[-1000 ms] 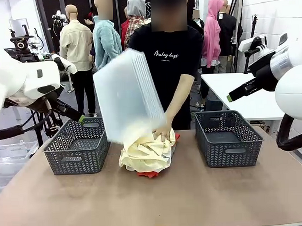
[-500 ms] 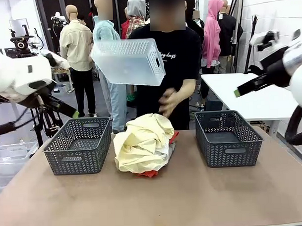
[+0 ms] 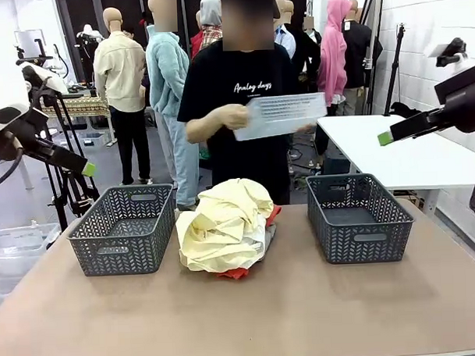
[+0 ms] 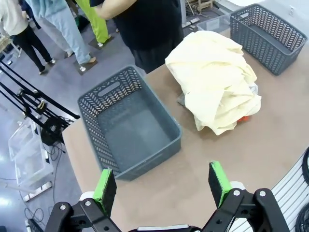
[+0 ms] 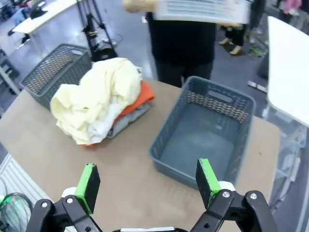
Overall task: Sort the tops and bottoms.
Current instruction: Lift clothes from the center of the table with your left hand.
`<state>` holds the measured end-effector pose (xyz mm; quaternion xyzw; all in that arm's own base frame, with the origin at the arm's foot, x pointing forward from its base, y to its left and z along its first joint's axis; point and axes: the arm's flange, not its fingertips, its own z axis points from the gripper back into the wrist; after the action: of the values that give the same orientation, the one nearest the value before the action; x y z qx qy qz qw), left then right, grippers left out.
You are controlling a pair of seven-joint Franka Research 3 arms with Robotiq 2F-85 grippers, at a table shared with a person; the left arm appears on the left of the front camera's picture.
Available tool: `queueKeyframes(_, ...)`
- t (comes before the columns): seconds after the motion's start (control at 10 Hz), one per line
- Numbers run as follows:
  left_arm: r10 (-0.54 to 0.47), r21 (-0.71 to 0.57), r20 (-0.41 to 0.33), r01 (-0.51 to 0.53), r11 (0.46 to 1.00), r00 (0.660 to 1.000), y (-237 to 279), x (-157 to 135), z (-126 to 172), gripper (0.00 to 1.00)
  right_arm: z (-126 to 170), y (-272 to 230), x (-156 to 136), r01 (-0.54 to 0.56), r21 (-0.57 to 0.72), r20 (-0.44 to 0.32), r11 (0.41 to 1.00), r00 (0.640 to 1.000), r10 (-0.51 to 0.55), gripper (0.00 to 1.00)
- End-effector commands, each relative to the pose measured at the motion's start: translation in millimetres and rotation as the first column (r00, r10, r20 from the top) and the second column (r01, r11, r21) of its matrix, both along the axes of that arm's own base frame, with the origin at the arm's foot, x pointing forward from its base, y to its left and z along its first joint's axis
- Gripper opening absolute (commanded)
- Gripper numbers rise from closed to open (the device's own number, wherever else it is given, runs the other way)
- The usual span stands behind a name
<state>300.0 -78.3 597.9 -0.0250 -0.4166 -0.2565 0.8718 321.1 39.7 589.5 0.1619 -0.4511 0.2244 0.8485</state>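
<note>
The brown table (image 3: 289, 317) has wide bare wood along its near edge and in both near corners. Nothing lies between that edge and the row of things farther back. In that row a dark grey lattice plastic basket (image 3: 115, 256) stands at the left and a second dark grey lattice basket (image 3: 365, 244) at the right, both upright with nothing inside.

Between them, mid-table, sits the heap of clothes. A pale yellow garment (image 3: 223, 225) is crumpled on top, and an orange-red garment (image 5: 140, 96) pokes out at the far right and underneath. A white garment (image 5: 104, 126) and a light grey garment (image 5: 128, 120) are pressed in under the yellow. The heap lies just beside the left basket, and a strip of bare table separates it from the right one.

The left pincer (image 4: 161, 183) hangs high at the left end of the table, outward of the left basket, its jaws spread wide with nothing between them. The right pincer (image 5: 147, 179) hangs high at the right side, equally wide open and empty. Both are well apart from the heap.

At the far edge stands a person in a black T-shirt, one hand (image 3: 234, 117) gripping a translucent white plastic bin (image 3: 282, 115) at chest height, clear of the table. A white side table (image 3: 393, 153) stands beyond the right basket, and a black tripod stand (image 3: 61, 153) stands beyond the left one.
</note>
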Motion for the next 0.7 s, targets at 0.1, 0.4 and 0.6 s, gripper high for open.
queueKeyframes(0.1,-0.075,-0.041,-0.024,0.074,0.996,0.997,-1.6,5.3,-18.7,1.00,0.0,0.0,0.0,0.000,0.000,0.000,1.000,1.000,0.000,1.00)
queueKeyframes(0.4,-0.010,-0.016,-0.011,0.010,1.000,1.000,-3.8,0.6,-1.8,1.00,0.0,0.0,0.0,0.000,0.000,0.000,1.000,1.000,0.000,1.00)
queueKeyframes(0.6,-0.010,-0.016,-0.011,0.010,1.000,1.000,-3.8,0.6,-1.8,1.00,0.0,0.0,0.0,0.000,0.000,0.000,1.000,1.000,0.000,1.00)
